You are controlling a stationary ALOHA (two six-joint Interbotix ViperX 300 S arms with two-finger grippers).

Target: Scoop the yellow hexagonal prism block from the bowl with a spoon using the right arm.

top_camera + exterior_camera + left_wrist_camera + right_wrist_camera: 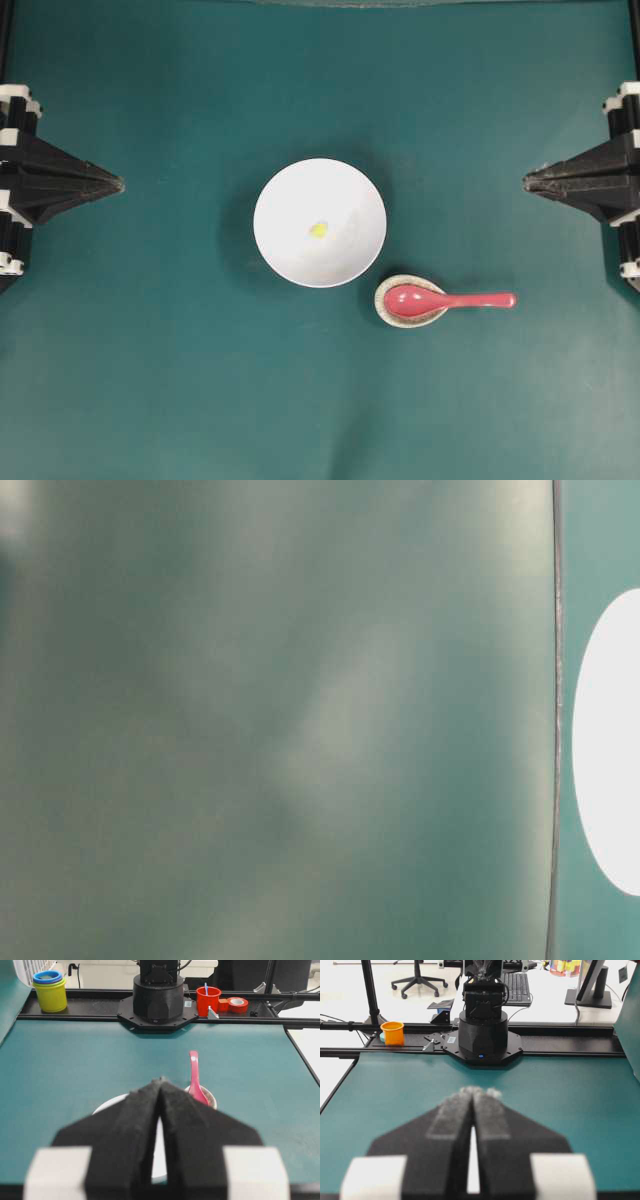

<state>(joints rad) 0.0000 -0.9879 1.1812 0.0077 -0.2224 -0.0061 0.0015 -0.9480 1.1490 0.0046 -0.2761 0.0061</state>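
Note:
The white bowl (319, 222) stands at the middle of the green table, with the tiny yellow hexagonal prism block (318, 230) lying inside it. The red-pink spoon (440, 300) rests with its scoop in a small speckled dish (393, 313) just right of the bowl, handle pointing right. My left gripper (118, 184) is shut and empty at the left edge. My right gripper (528, 181) is shut and empty at the right edge, well away from the spoon. In the left wrist view the spoon (195, 1080) and part of the bowl (107, 1105) show past the shut gripper (161, 1081). The right wrist view shows its shut gripper (473, 1091).
The table-level view is a blur, with only a sliver of the white bowl (610, 740) at its right. Off the table, stacked cups (50, 991), a red cup (207, 1000) and an orange cup (392, 1032) stand on the rails beside the arm bases.

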